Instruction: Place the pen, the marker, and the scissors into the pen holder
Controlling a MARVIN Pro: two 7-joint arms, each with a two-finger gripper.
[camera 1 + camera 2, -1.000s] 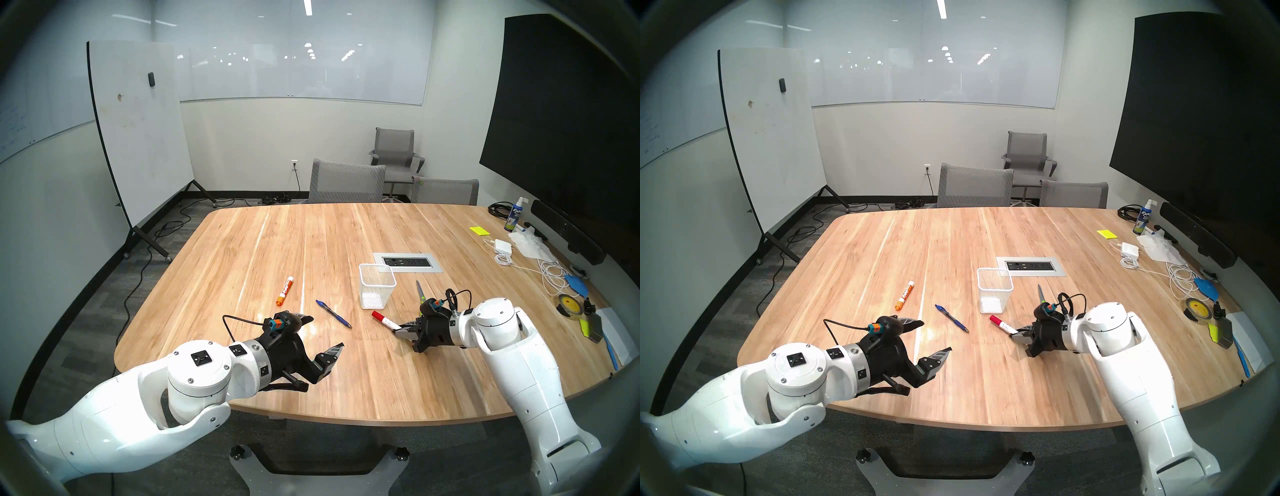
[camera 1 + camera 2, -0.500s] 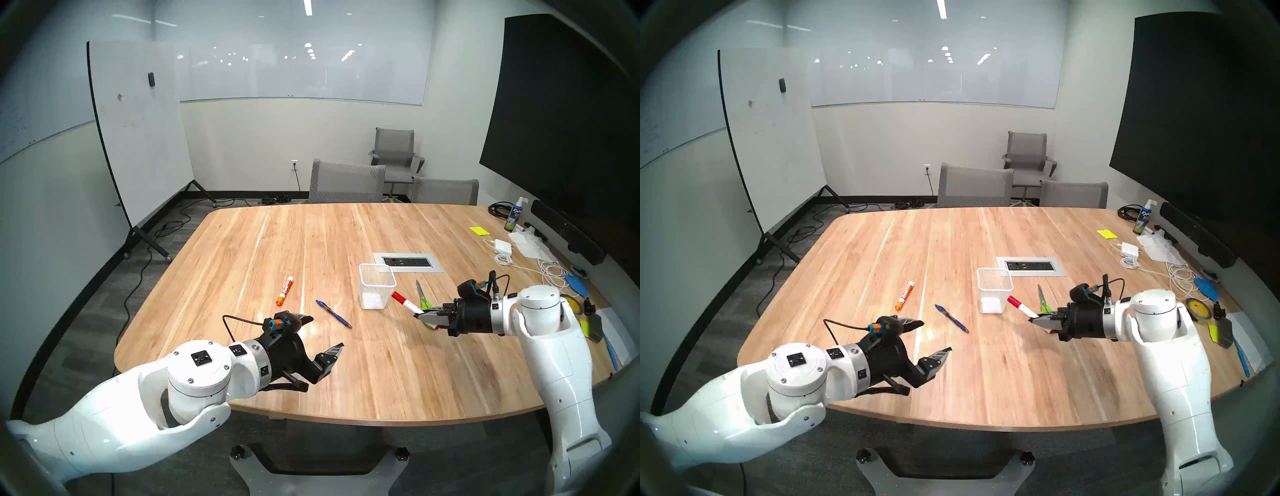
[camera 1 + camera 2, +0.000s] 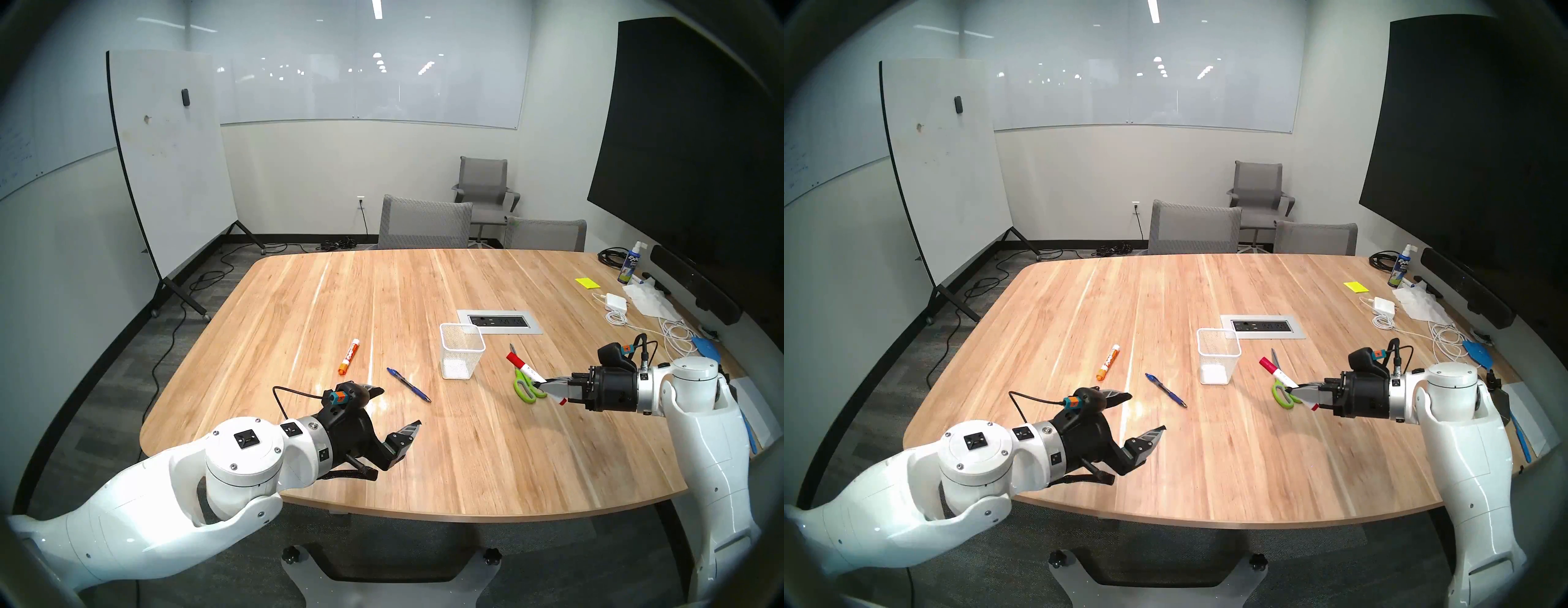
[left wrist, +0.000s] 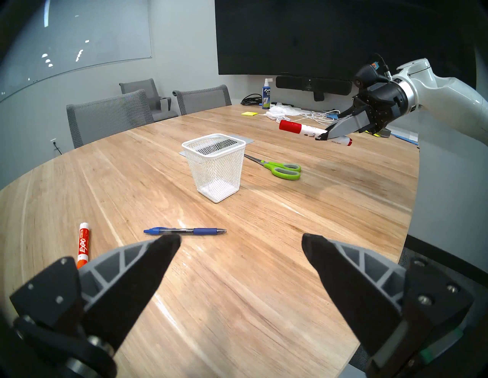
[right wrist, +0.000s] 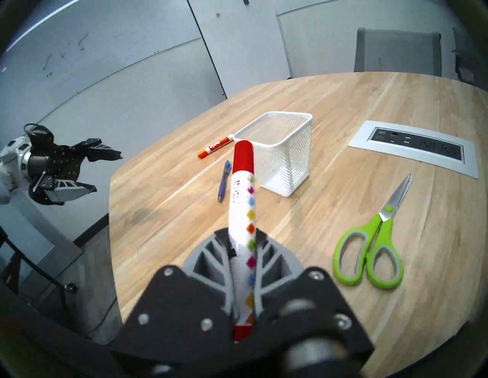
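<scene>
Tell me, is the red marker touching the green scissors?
Apart. In the left wrist view, the red marker hangs in the right hand, well above the green scissors lying on the table.

Head view: red-capped marker (image 3: 525, 370) covers scissors (image 3: 527, 385) blade middle; right claw (image 3: 544, 383) hides marker's mid barrel. Marker print unreadable.

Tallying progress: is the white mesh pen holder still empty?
Empty: the white wire-mesh pen holder shows only its bare bottom through the see-through sides.

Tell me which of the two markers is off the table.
The red-capped marker: the right claw is shut on it, holding it in the air. The orange-capped marker lies flat on the table.
</scene>
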